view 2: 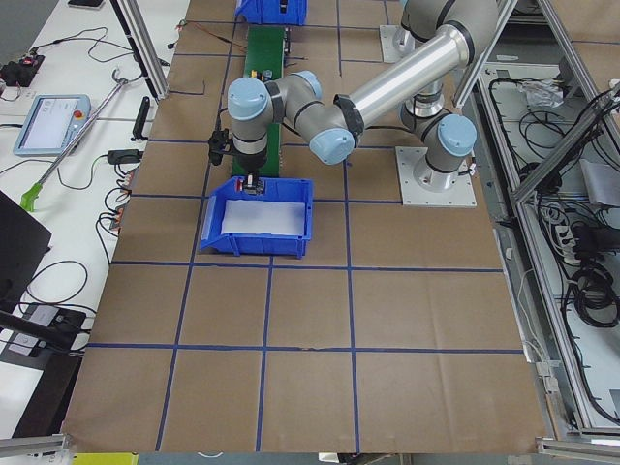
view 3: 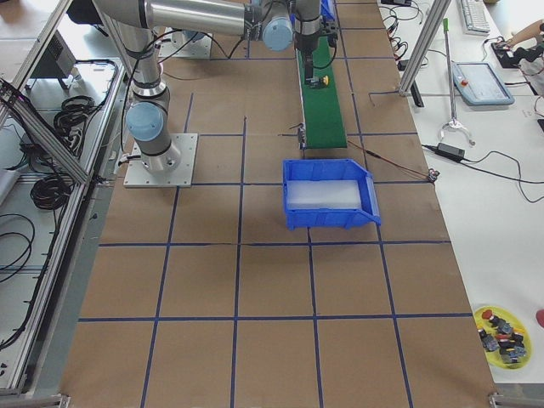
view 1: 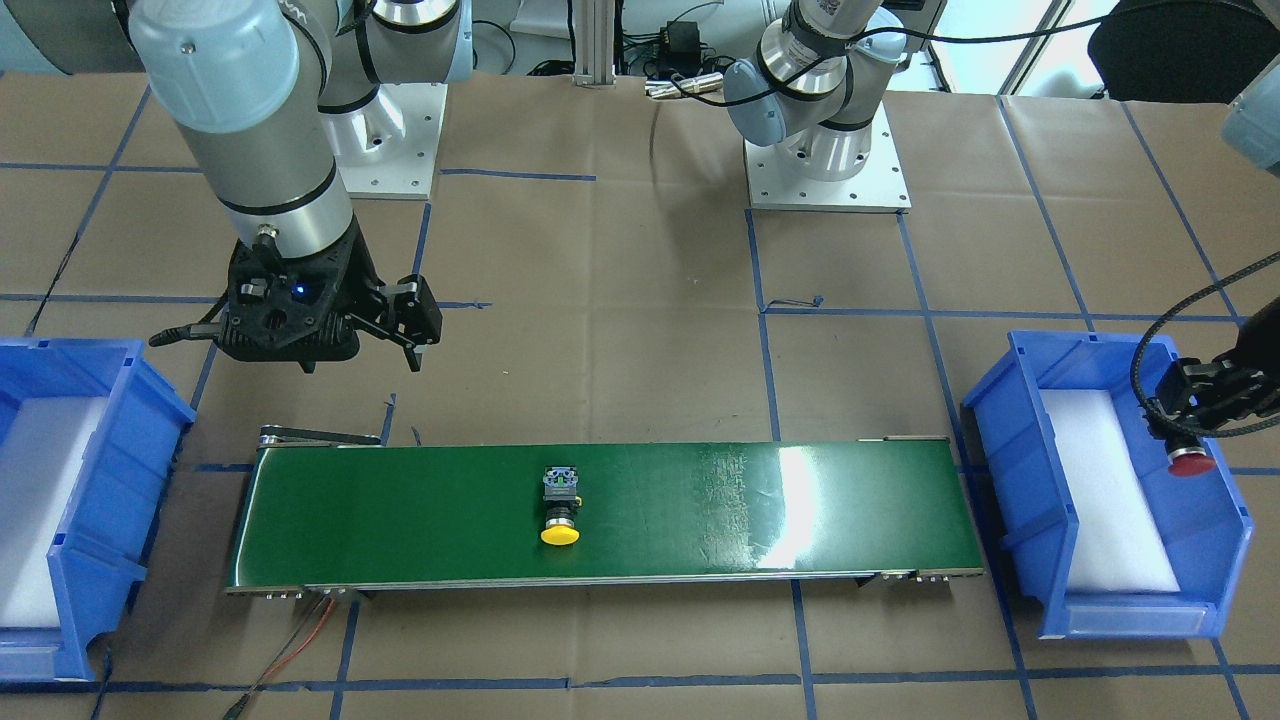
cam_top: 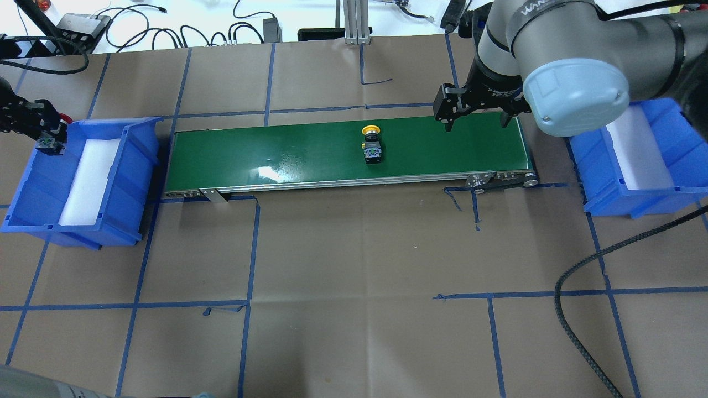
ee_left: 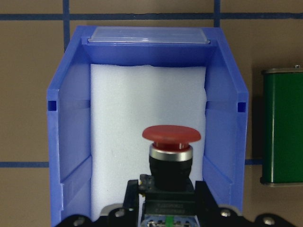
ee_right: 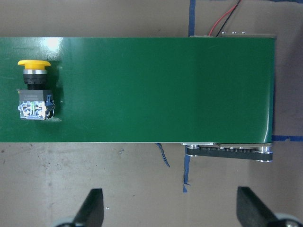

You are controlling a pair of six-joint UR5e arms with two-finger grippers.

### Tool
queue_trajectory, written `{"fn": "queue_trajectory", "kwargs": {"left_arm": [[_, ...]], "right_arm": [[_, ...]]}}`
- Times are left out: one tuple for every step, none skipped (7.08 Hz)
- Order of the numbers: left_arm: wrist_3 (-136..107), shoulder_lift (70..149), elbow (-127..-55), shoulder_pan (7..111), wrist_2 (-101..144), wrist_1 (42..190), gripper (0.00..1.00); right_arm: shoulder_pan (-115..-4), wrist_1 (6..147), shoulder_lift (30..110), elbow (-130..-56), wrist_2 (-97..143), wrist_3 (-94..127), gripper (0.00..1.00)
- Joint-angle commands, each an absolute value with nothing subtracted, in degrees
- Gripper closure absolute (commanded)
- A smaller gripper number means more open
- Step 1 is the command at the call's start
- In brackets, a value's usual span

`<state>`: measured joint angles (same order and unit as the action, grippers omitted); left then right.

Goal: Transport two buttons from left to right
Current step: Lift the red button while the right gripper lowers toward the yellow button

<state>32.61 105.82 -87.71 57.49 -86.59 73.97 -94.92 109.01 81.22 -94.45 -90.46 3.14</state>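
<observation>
Left jaws are closed around the red button [ee_left: 171, 142], held above the rim of the left blue bin [ee_left: 71, 142]. Right jaws are spread wide, with nothing held, near the green belt [ee_right: 165, 71]. Brown paper [cam_top: 354, 265] with blue lines [cam_top: 251, 249] is laid over the bench [cam_top: 166, 342]. The yellow button [view 1: 560, 508] is laid sideways mid-belt. That bin is lined with white foam [ee_left: 123, 104].

A long green belt [view 1: 400, 520] lay across the middle. The left blue bin [view 1: 150, 420] and the right blue bin [view 1: 1010, 450] sat at its ends, holding white foam [view 1: 1100, 500], on brown paper [view 1: 600, 380].
</observation>
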Motion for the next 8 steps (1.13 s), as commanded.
{"fn": "queue_trajectory", "kwargs": {"left_arm": [[28.15, 106.26, -87.19, 60.45, -86.75, 74.8, 0.86], [25.86, 105.65, -87.36, 63.6, -86.84, 74.79, 0.86], [20.36, 104.77, -88.06, 67.11, -86.75, 74.88, 0.86], [16.13, 103.72, -88.76, 70.89, -86.75, 74.97, 0.86], [10.6, 103.1, -89.55, 75.28, -86.84, 74.97, 0.86], [5.5, 103.97, -90.34, 78.98, -86.75, 74.27, 0.86], [3.8, 105.19, -91.22, 80.49, -86.66, 73.75, 0.86], [3.87, 105.73, -92.8, 80.51, -86.66, 71.74, 0.86]], "right_arm": [[-94.83, 114.07, 75.97, -93.96, -90.44, 3.25, 0.0], [-94.83, 115.04, 74.81, -93.87, -90.44, 3.25, 0.0], [-94.92, 117.49, 73.92, -94.22, -90.35, 3.34, 0.0], [-94.92, 118.47, 72.52, -93.87, -90.18, 3.34, 0.0], [-94.92, 118.91, 71.64, -93.69, -90.0, 3.69, 0.0], [-94.92, 119.7, 71.46, -93.78, -89.91, 3.69, 0.0], [-94.92, 120.93, 70.41, -93.95, -90.17, 3.6, 0.0], [-94.92, 122.07, 68.92, -93.69, -89.91, 3.6, 0.0]]}}
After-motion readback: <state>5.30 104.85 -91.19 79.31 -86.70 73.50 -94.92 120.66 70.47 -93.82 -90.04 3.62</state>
